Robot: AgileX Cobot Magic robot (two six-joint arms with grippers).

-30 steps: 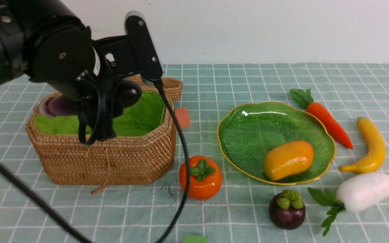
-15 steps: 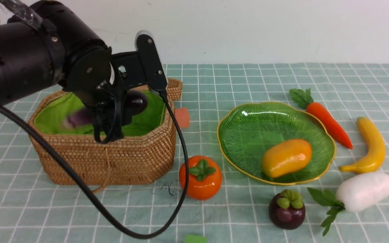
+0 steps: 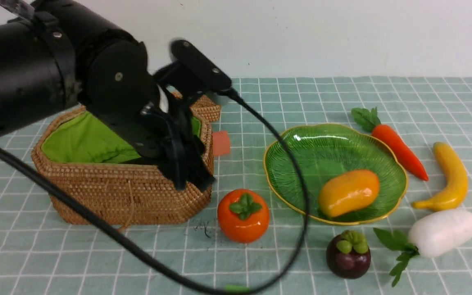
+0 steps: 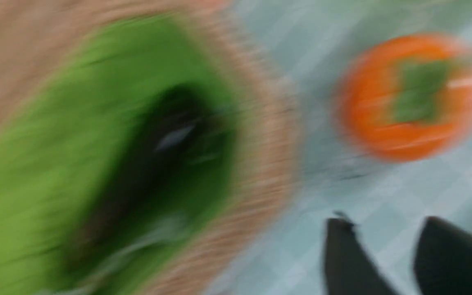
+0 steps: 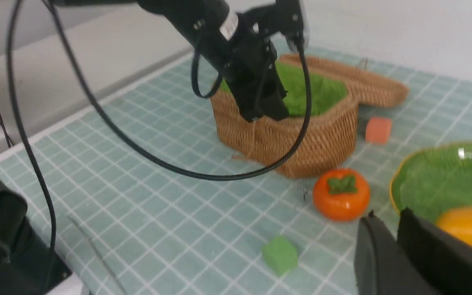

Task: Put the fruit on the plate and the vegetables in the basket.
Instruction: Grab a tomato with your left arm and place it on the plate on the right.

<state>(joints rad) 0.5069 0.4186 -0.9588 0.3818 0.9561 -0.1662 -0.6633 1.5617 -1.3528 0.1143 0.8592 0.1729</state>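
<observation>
My left gripper (image 3: 191, 182) is open and empty, over the right front rim of the wicker basket (image 3: 125, 196). The left wrist view is blurred: a dark eggplant (image 4: 158, 151) lies on the green lining, and the persimmon (image 4: 412, 96) sits on the cloth beyond the rim. The persimmon (image 3: 243, 215) stands beside the basket. The mango (image 3: 348, 192) lies in the green plate (image 3: 301, 164). Carrot (image 3: 398, 149), banana (image 3: 449, 176), radish (image 3: 443, 231) and mangosteen (image 3: 348, 254) lie on the cloth. My right gripper (image 5: 387, 217) is slightly open and empty, near the plate.
A red block (image 3: 221, 142) lies between basket and plate. A green block (image 3: 236, 290) lies at the front edge. The basket lid (image 3: 207, 106) hangs open behind. The left arm's black cable (image 3: 293, 176) loops in front of the persimmon and the plate's left edge.
The left gripper held the eggplant over the basket, then let it go into the basket. The gripper has swung right toward the basket's front right rim.
</observation>
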